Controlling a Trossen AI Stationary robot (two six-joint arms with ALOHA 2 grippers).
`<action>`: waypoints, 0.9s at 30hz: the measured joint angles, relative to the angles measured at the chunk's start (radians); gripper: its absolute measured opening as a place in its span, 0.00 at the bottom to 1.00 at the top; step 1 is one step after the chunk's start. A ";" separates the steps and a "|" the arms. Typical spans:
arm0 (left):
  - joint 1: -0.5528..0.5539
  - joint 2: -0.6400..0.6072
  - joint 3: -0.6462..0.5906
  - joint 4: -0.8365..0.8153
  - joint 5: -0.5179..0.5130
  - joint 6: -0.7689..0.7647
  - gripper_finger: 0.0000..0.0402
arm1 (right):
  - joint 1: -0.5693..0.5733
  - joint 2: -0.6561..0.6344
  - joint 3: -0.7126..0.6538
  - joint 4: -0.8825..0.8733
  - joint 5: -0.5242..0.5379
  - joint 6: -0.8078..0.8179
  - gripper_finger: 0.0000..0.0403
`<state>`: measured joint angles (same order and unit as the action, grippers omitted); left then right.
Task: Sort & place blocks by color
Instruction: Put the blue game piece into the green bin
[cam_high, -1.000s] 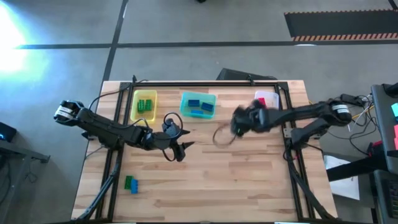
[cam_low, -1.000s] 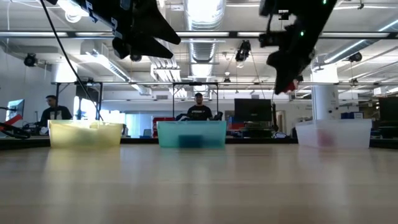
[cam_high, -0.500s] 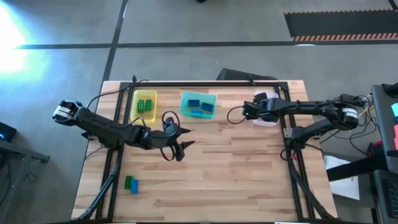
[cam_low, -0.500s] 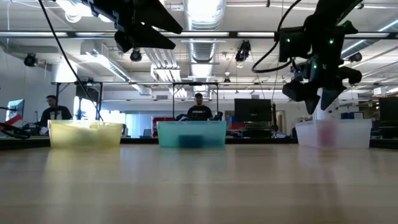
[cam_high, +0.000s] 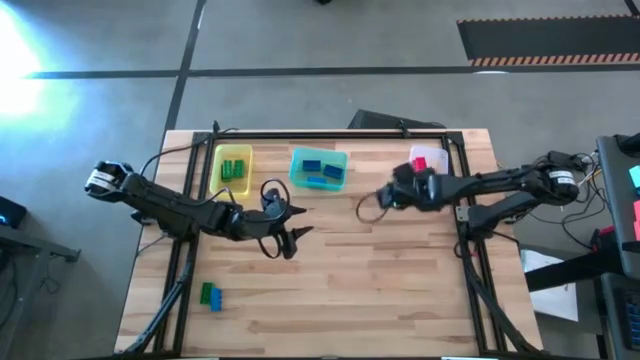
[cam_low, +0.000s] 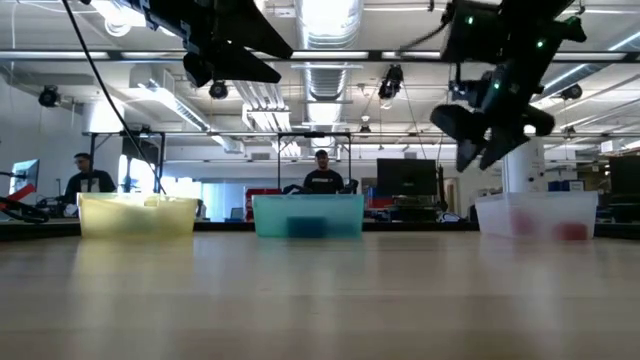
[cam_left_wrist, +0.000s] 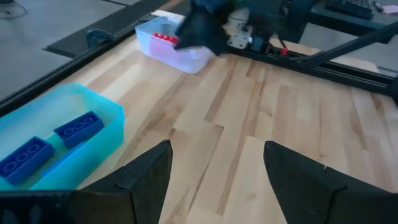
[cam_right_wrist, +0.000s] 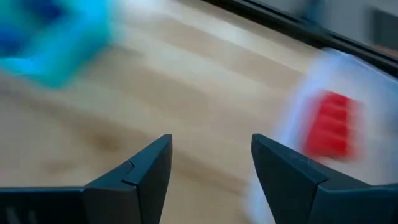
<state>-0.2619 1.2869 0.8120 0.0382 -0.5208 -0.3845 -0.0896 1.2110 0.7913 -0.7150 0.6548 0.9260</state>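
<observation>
Light wooden plank desk (cam_high: 380, 290) with three bins in a row along its far edge. Translucent yellow rectangular bin (cam_high: 231, 167) holds small green plastic bricks (cam_high: 234, 168). Translucent teal rectangular bin (cam_high: 318, 167) holds small blue plastic bricks (cam_left_wrist: 77, 127), at least two seen in the left wrist view. Clear rectangular bin (cam_high: 431, 160) holds small red plastic brick (cam_right_wrist: 333, 124); the low view shows red at the bottom of this bin.

Loose pair near the desk's front left corner: one green brick (cam_high: 207, 292) touching one blue brick (cam_high: 216, 301), well apart from all bins and from both hands.

Left hand (cam_high: 291, 238) hangs above the desk, in front of the gap between yellow and teal bins, fingers spread, nothing between them. Its wrist view shows bare wood between the two dark fingers (cam_left_wrist: 146, 180).

Right hand (cam_high: 385, 197) is in the air between the teal and clear bins, just in front of the bin row, raised off the desk in the low view (cam_low: 478, 135). Fingers (cam_right_wrist: 146, 174) spread apart in its wrist view, holding nothing, only wood between them; the clear bin with the red brick is off to one side, the teal bin to the other.

Two people show far back in the room beyond the desk (cam_low: 321, 172).
</observation>
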 joint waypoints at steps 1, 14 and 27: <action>0.000 0.000 0.000 0.003 -0.013 -0.001 0.59 | 0.039 0.002 -0.004 0.055 0.001 -0.026 0.52; -0.069 0.106 0.017 -0.034 -0.028 -0.310 0.59 | 0.397 0.022 -0.016 0.583 0.001 -0.515 0.44; -0.206 0.286 0.251 -1.119 0.346 -1.161 0.59 | 0.412 0.032 -0.016 0.638 0.003 -0.590 0.42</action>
<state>-0.4679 1.5732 1.0625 -1.0804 -0.1751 -1.5457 0.3225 1.2430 0.7757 -0.0769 0.6575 0.3363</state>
